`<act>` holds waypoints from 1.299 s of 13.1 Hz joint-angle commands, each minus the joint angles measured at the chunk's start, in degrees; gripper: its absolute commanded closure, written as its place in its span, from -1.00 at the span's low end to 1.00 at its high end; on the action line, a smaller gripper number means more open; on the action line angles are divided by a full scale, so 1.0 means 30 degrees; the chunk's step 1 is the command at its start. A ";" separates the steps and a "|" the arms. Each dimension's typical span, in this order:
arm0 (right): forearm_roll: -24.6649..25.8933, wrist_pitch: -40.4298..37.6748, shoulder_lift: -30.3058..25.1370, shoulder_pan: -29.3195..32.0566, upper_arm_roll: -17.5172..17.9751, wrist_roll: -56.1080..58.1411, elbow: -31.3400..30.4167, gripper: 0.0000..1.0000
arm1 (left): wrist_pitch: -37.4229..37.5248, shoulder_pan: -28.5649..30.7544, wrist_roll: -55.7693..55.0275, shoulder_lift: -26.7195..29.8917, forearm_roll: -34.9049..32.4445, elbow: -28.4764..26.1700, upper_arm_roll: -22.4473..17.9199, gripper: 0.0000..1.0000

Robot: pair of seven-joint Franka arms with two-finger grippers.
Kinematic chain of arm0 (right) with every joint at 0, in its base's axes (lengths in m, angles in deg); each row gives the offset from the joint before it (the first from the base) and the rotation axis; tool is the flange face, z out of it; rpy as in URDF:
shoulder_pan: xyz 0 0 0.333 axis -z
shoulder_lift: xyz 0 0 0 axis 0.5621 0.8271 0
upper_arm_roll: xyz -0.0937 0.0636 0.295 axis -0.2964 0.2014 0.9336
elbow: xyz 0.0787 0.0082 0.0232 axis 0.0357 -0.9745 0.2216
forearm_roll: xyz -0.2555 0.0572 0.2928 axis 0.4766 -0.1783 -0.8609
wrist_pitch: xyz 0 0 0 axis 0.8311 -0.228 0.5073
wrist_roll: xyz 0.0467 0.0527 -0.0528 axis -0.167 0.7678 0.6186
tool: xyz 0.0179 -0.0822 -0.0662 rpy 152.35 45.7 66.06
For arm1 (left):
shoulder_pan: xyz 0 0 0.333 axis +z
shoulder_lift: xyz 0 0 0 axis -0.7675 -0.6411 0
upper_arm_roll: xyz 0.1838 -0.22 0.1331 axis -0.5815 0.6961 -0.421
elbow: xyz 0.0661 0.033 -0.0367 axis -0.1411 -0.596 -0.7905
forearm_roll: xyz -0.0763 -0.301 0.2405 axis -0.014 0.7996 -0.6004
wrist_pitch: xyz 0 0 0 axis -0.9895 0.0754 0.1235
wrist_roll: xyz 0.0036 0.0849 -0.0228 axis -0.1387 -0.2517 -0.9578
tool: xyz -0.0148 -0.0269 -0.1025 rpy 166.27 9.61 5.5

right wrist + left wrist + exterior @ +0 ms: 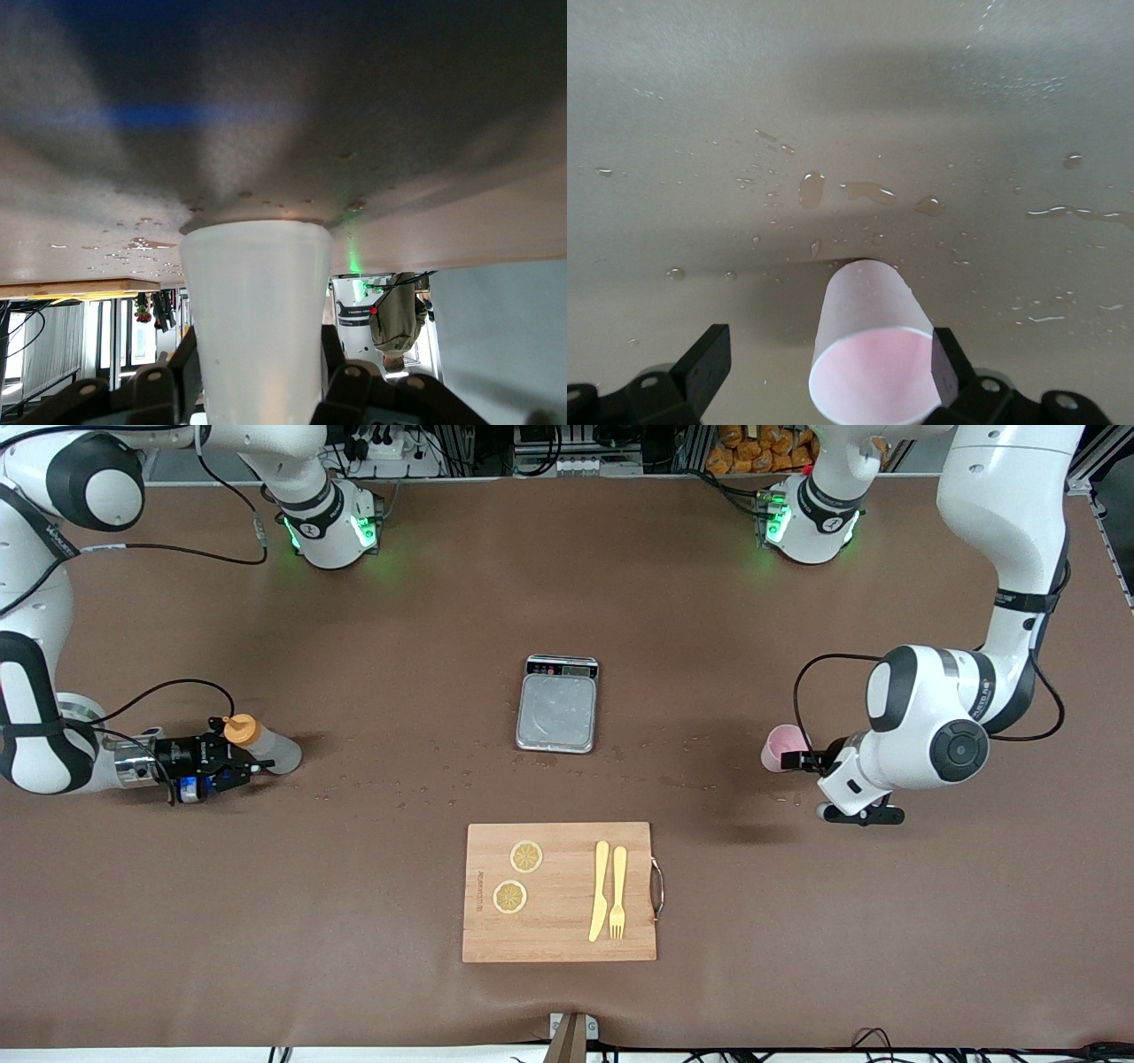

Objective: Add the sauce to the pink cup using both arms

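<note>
The brown tabletop [372,921] carries scattered water drops around its middle. Nearest the front camera lies a wooden cutting board [559,892] with a metal handle, bearing two lemon slices [526,856] and a yellow plastic knife [600,890] beside a yellow fork [617,892]. Farther from the camera, at the tabletop's middle, sits a small kitchen scale [558,703] with a bare silver platform. Toward the right arm's end, the sauce bottle [262,745], translucent whitish with an orange nozzle cap, stands on the tabletop; the right pincer [237,766] is low at its side, its fingers [341,376] pressed against both sides of the body, gripping it. What the bottle holds cannot be told. Toward the left arm's end, the pink cup [783,747] stands upright on the tabletop; the left pincer [802,761] is just above it, its fingers [946,367] spread wide on either side of the cup, one just by the rim. The cup's inside shows only pink.
</note>
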 commanded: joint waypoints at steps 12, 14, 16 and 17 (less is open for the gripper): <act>-0.0358 -0.0070 -0.1129 -0.1104 -0.0027 -0.1251 0.0883 0.11 | 0.0182 0.0237 -0.0162 0.1523 0.0421 -0.1957 -0.0033 -1.00; -0.0095 -0.0041 -0.1512 -0.1603 -0.0057 -0.1516 0.1351 0.10 | 0.0504 0.0266 -0.0133 0.1612 0.0421 -0.1957 -0.0033 -1.00; 0.0315 -0.0041 -0.1542 -0.2013 -0.0086 -0.1807 0.2025 0.10 | 0.0506 0.0238 -0.0103 0.1380 0.0421 -0.2103 -0.0062 -1.00; 0.0491 -0.0012 -0.1833 -0.2218 -0.0086 -0.2332 0.2289 0.10 | 0.0303 0.0237 -0.0074 0.1291 0.0421 -0.2452 -0.0033 -1.00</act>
